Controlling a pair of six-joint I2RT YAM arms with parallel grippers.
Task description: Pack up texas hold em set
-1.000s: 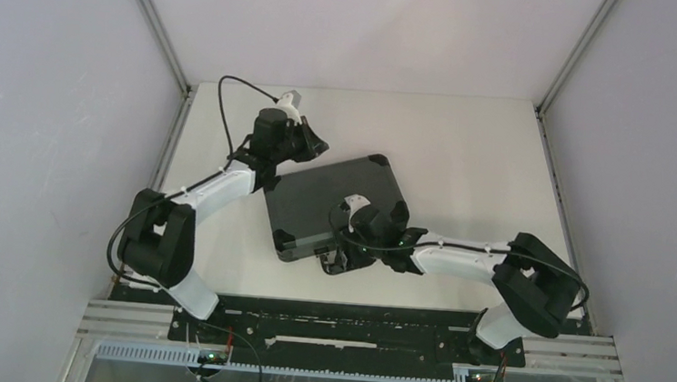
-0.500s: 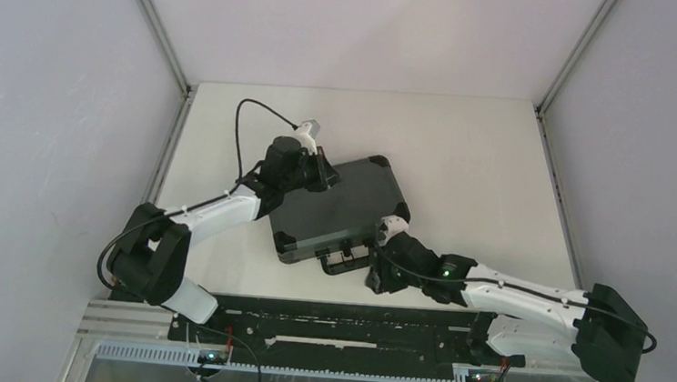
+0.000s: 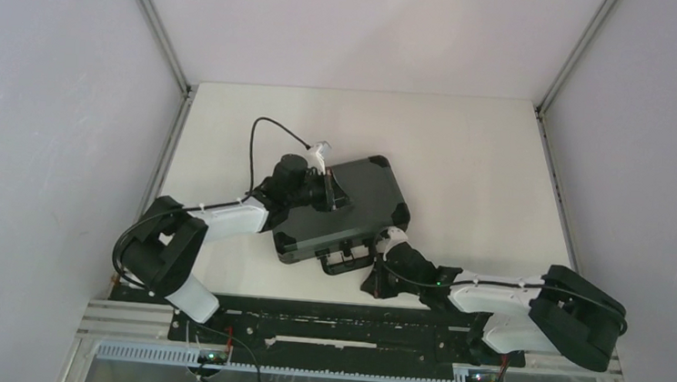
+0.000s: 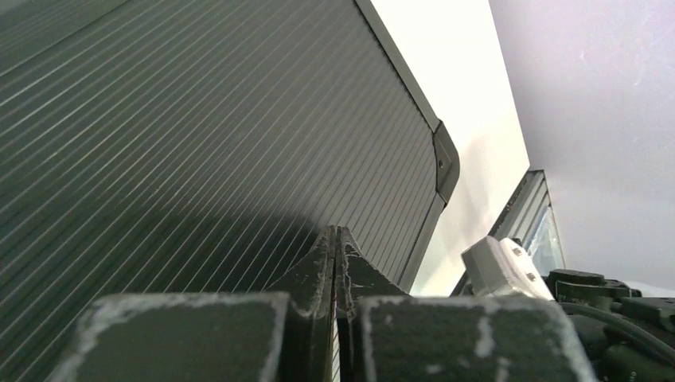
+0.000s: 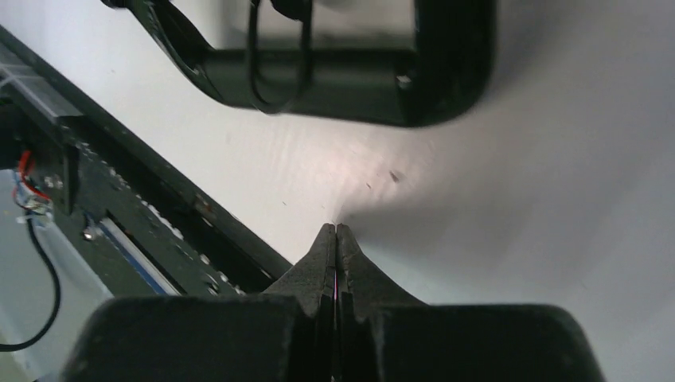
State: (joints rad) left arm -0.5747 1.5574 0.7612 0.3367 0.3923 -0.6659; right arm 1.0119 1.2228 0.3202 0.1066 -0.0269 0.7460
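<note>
Two grippers were seen clenched and empty. The left gripper [image 4: 336, 239] was set with its closed tips on the ribbed lid of the briefcase [image 3: 357, 197], near the lid's middle. This was most likely done so that the lid could be pressed down and the case steadied. The briefcase was laid flat on the table [image 3: 474, 156] with its lid shut, turned slightly askew, and its handle [image 3: 345, 261] faced the near edge. No chips, cards or buttons were to be seen outside it, so the contents were judged to be stowed inside. The right gripper [image 5: 336, 235] was held low over the bare table just beside the handle. It seemed to touch neither handle nor case, though the handle was blurred in the wrist view. Its pinched fingers were judged suited to nudging a latch, fastening being what appeared to be left.
</note>
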